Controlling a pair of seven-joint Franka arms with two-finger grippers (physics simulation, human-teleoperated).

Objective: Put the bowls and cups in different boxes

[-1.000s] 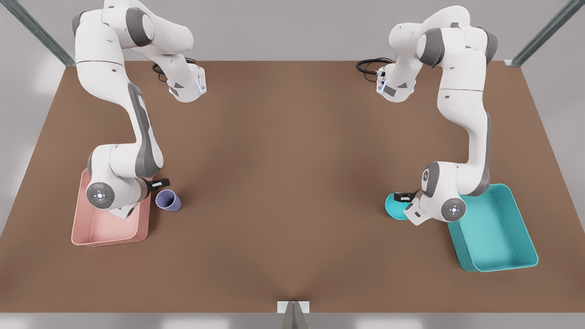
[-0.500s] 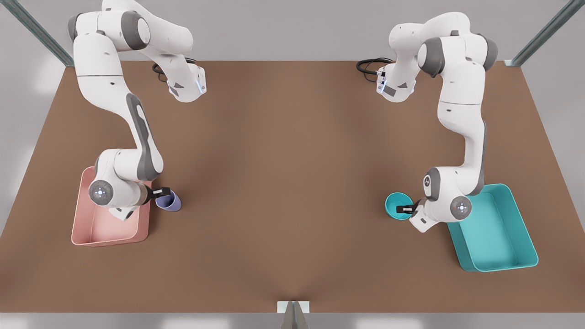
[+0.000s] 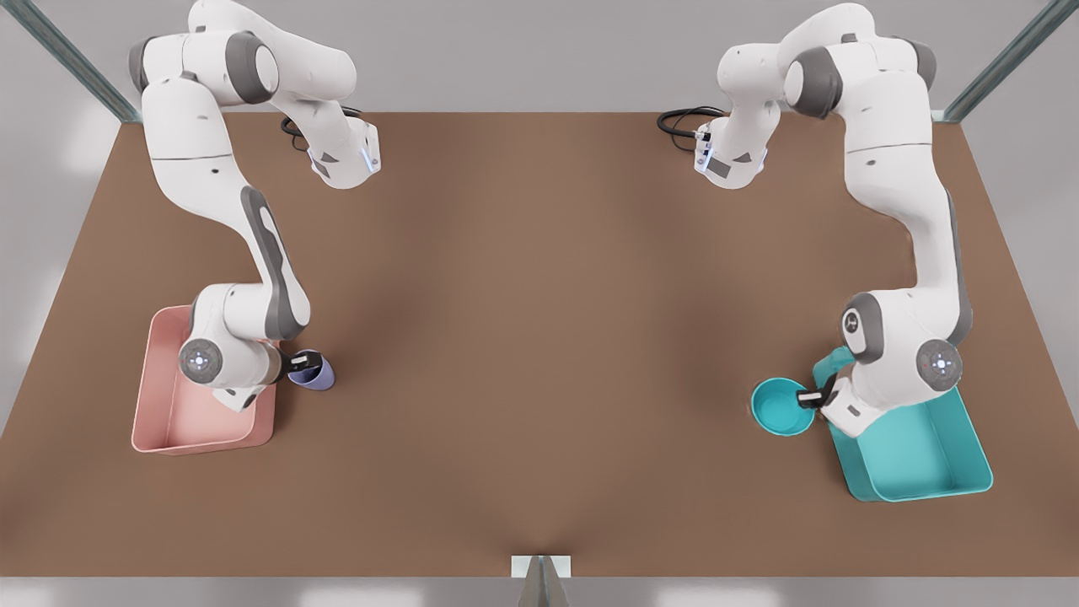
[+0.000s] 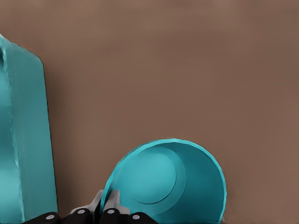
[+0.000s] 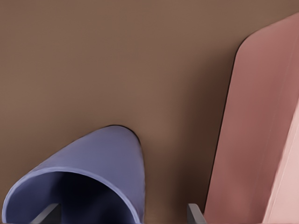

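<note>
one teal bowl, one lavender cup, two boxes: pink, teal.

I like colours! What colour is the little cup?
Lavender purple cup, clearest in the right wrist view.

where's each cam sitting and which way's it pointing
Front: high, opposite the arm bases, looking down on the table; both arms, left pincer, right pincer.
Left wrist: on the left arm, looking down; its fingers pinch the bowl rim beside the teal box.
Right wrist: on the right arm, looking down; its spread fingers, the cup, the pink box.
Shared: front shows everything in both wrist views.
</note>
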